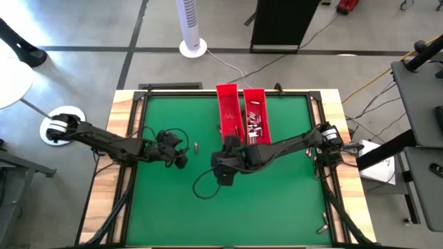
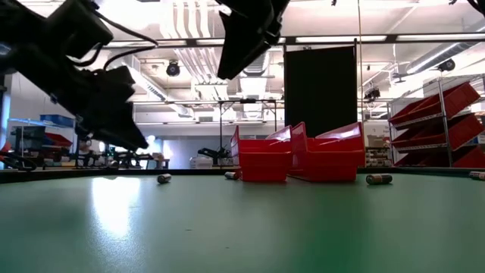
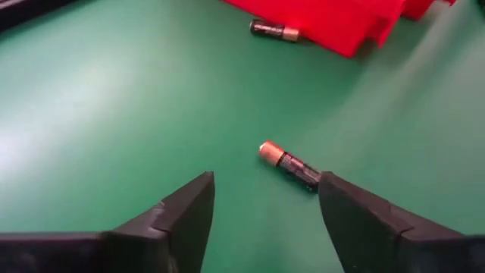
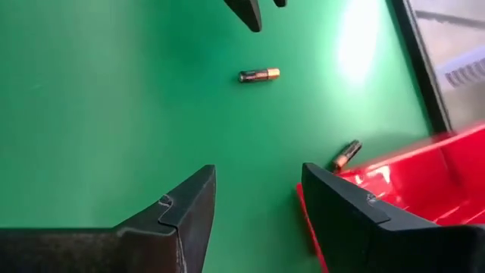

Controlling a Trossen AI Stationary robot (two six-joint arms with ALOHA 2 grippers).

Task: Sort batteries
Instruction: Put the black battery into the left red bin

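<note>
Left wrist view, battery (image 3: 290, 164) just beyond open left hand (image 3: 265, 208)

Red trays (image 1: 228, 111), green table (image 1: 277, 200)

Open green mat (image 1: 166, 207) all around; red trays (image 1: 242, 111) seemingly block the far middle.

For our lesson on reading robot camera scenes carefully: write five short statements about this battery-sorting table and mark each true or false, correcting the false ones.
1. Two long red plastic trays stand side by side on the green table. True.
2. Both trays hold many batteries. False: only the right tray shows a pile.
3. The left gripper holds a battery. False: it is open and empty.
4. A small copper-tipped dark battery lies on the mat before the left gripper. True.
5. The right gripper is shut. False: it is open.
</note>
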